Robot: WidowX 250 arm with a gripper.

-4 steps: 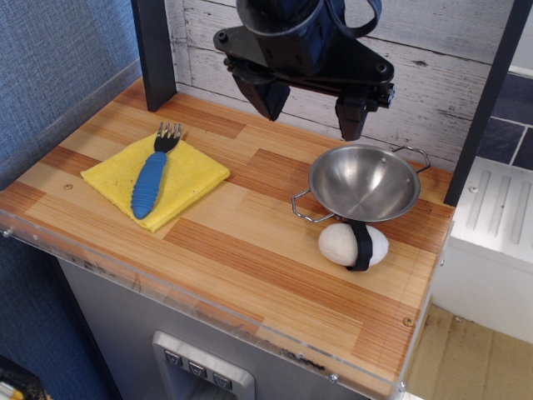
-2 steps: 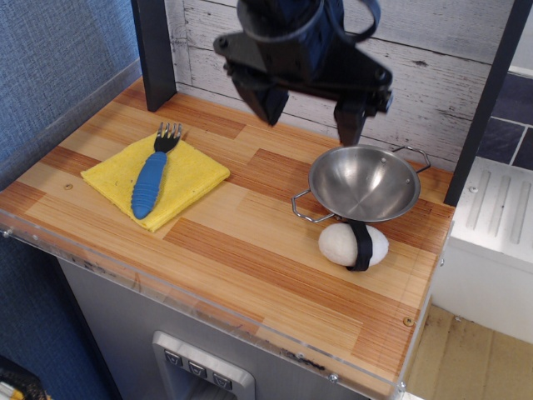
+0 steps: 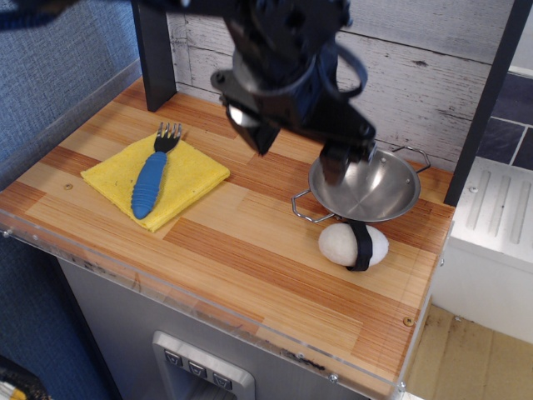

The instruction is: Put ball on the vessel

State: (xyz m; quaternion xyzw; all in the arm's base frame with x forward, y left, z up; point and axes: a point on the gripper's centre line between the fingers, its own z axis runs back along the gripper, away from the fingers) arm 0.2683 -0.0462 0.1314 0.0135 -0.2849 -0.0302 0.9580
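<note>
The white ball (image 3: 351, 245) with a black band lies on the wooden counter, just in front of the vessel. The vessel (image 3: 371, 186) is a shiny steel bowl with two wire handles, standing empty at the right rear. My gripper (image 3: 298, 154) hangs open and empty above the counter, just left of the bowl. Its right finger overlaps the bowl's left rim in the view. It is up and to the left of the ball and touches nothing.
A yellow cloth (image 3: 155, 174) lies at the left with a blue-handled fork (image 3: 151, 179) on it. A dark post (image 3: 153, 52) stands at the rear left and another post (image 3: 485, 100) at the right. The counter's front edge (image 3: 200, 302) has a clear strip.
My gripper has come down and forward, toward the counter and the bowl's left side. Its jaws stay open. The ball, bowl, cloth and fork have not moved.
</note>
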